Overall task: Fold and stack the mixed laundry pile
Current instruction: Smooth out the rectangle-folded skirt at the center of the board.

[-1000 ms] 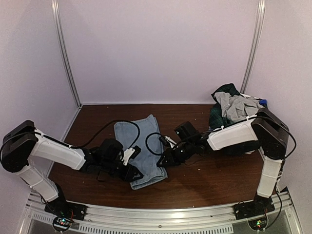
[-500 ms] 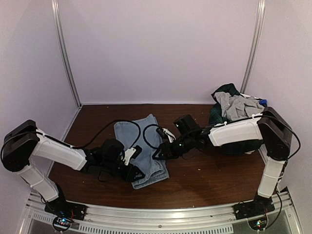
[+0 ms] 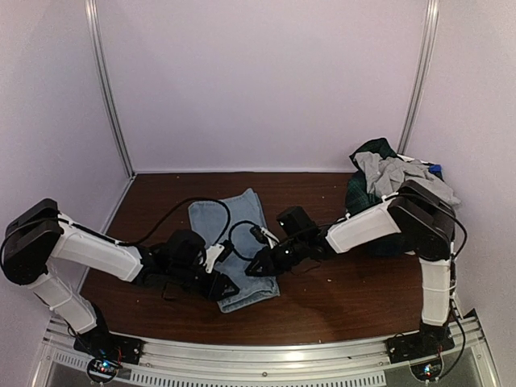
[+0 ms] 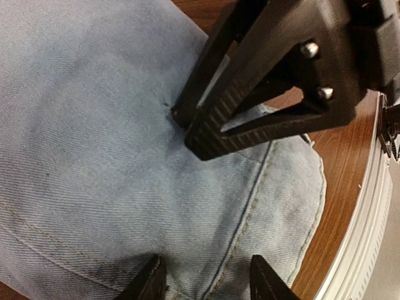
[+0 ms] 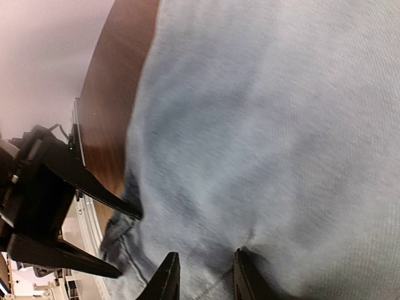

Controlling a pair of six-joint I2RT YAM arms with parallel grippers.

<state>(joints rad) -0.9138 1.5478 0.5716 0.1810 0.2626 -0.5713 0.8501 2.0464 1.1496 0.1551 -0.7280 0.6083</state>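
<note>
A light blue denim garment (image 3: 232,234) lies flat on the brown table (image 3: 355,290). My left gripper (image 3: 222,285) is open, its fingertips (image 4: 149,282) pressed on the denim (image 4: 106,156) near its front hem. My right gripper (image 3: 258,266) is open with a narrower gap, its fingertips (image 5: 169,275) resting on the denim (image 5: 281,125), which puckers beside one finger. The two grippers face each other closely; the right gripper (image 4: 190,134) shows in the left wrist view and the left gripper (image 5: 119,240) in the right wrist view. The mixed laundry pile (image 3: 385,179), plaid, grey and blue, sits at the back right.
The table's metal front rail (image 3: 266,355) runs close in front of the left gripper and shows in the left wrist view (image 4: 369,237). Black cables (image 3: 201,205) loop over the denim. Pale walls enclose the table on three sides.
My right gripper has slid left across the denim toward the left gripper, its arm stretching further over the table. The left gripper has stayed in place.
</note>
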